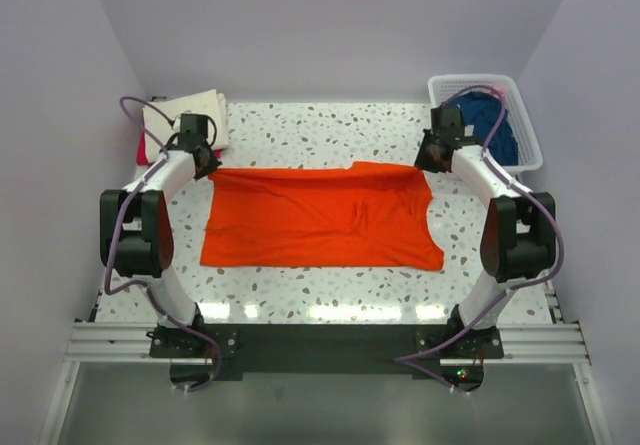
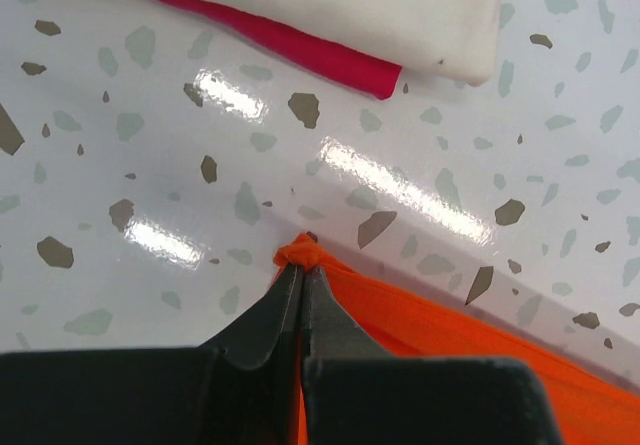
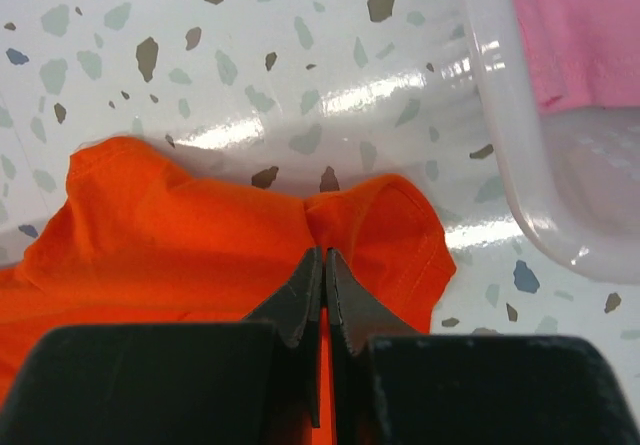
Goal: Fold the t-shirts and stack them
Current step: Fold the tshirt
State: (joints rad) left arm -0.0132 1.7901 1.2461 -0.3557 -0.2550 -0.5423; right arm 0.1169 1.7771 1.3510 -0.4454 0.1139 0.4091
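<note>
Top external view, from the left: a folded cream shirt [image 1: 190, 115] lies at the far left corner of the table [image 1: 320, 135]. It sits on top of a red shirt [image 1: 143, 151], whose edge shows on the left side. Just beside them, the left gripper [image 1: 205, 161] is at the far left corner of the orange shirt [image 1: 320, 220]. The left wrist view shows its jaws pressed together, with a small bunch of orange cloth nipped between the tips. From there the cloth's far edge runs off to the right, held up off the table. The cream and red shirts lie apart from it, farther off.

The orange shirt is spread in the middle of the table, between the two arms. It is mostly flat, with some wrinkles in its right half and an uneven far edge.

The right gripper [image 1: 432, 157] is at the shirt's far right corner. In the right wrist view its jaws are closed tight on a pinch of orange cloth near a hemmed edge, possibly a sleeve. To the right, a white basket [image 1: 470, 79] stands at the far right corner, near the shirt but not touching it. A navy shirt [image 1: 497, 125] lies crumpled inside, and the right wrist view shows some pink cloth [image 3: 585, 25] in there as well.
</note>
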